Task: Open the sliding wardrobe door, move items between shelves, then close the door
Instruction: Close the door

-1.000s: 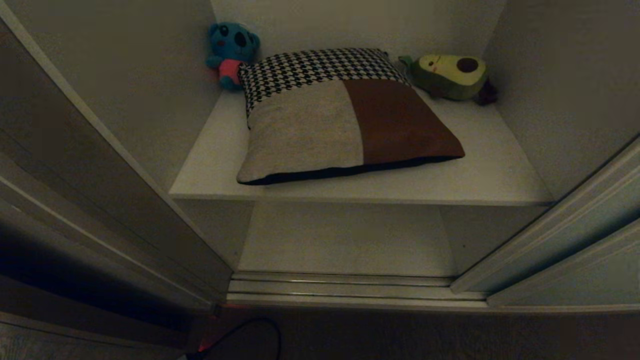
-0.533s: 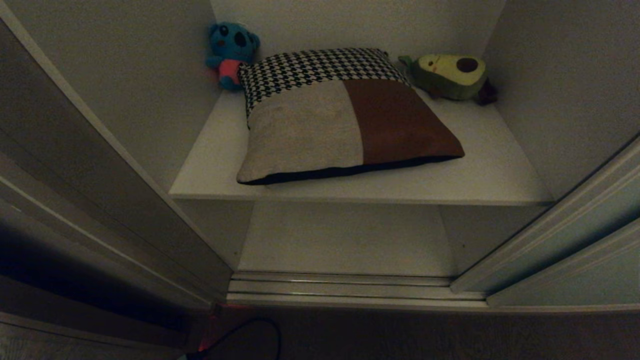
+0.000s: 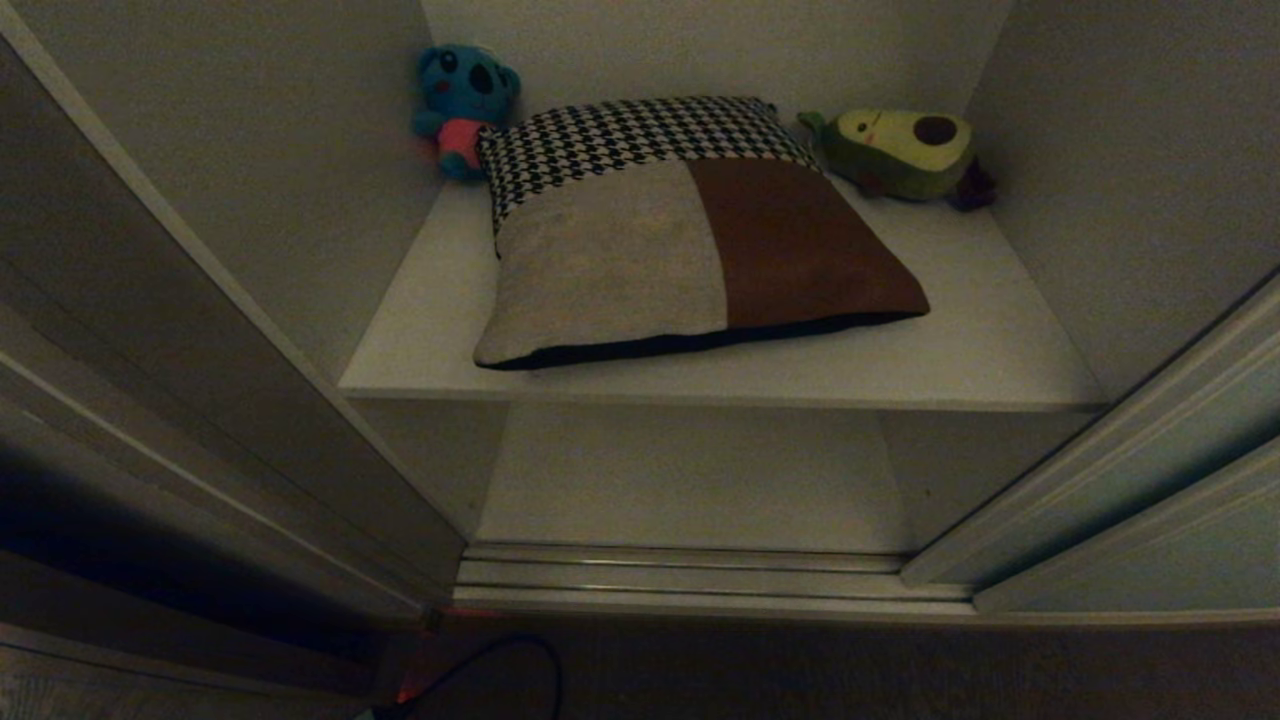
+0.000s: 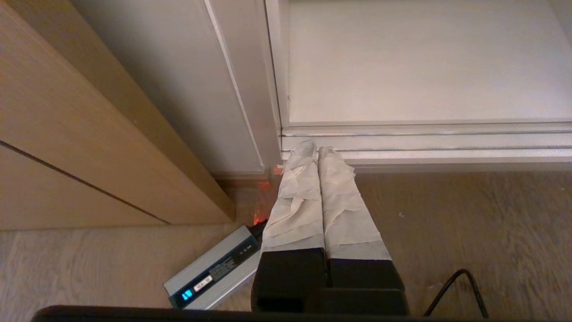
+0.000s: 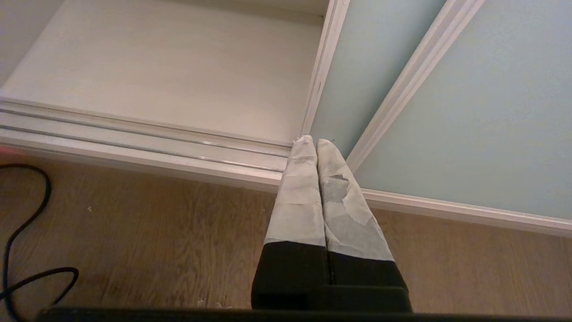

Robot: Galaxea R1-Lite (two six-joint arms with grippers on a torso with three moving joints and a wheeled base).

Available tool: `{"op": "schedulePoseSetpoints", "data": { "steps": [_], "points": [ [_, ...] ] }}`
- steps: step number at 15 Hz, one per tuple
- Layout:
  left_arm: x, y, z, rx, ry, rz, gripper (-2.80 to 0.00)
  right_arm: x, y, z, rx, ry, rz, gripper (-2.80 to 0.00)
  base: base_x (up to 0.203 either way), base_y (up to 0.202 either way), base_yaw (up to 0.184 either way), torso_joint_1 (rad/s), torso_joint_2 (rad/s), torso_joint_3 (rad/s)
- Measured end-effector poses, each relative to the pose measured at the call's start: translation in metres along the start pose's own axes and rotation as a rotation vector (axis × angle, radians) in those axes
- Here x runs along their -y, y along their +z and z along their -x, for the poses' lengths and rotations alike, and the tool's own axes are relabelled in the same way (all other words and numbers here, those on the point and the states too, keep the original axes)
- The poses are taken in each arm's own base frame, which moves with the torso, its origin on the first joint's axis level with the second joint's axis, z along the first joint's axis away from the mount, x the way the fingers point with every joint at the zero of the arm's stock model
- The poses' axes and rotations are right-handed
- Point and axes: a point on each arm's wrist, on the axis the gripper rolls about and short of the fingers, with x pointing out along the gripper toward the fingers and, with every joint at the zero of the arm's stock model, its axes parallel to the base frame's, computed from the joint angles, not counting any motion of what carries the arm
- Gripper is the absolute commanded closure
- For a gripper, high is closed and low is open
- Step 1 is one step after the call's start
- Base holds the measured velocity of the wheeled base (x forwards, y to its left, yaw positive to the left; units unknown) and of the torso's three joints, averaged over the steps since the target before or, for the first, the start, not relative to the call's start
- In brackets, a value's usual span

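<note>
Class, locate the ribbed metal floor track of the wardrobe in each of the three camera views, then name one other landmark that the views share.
Head view: the floor track runs across the lower middle, below the lower shelf.
Left wrist view: it crosses the right half, just beyond the shut left tool.
Right wrist view: it slants across the left half to the shut right tool.
Shared landmark: the lower shelf, just behind the track in all three.

The cushion (image 3: 690,235) is woven cloth: houndstooth, cream and brown patches. The shelves (image 3: 960,340) are matt off-white board. The door (image 5: 469,134) is matt pale green, framed in slim metal. The floor (image 5: 156,232) is grained wood. 2 plush toys (image 3: 905,150) look soft.
</note>
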Motion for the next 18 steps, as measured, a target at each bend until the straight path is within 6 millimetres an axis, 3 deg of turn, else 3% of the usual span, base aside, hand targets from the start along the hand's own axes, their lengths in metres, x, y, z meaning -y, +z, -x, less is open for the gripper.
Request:
{"op": "schedulePoseSetpoints", "data": {
  "steps": [18],
  "points": [
    [0.0,0.0001,0.0,0.0,0.0,0.001,0.0,0.0,0.0,0.0001,0.002,0.0,-0.023,0.0,0.0,0.0,0.0,0.0,0.0,0.0]
  ]
}}
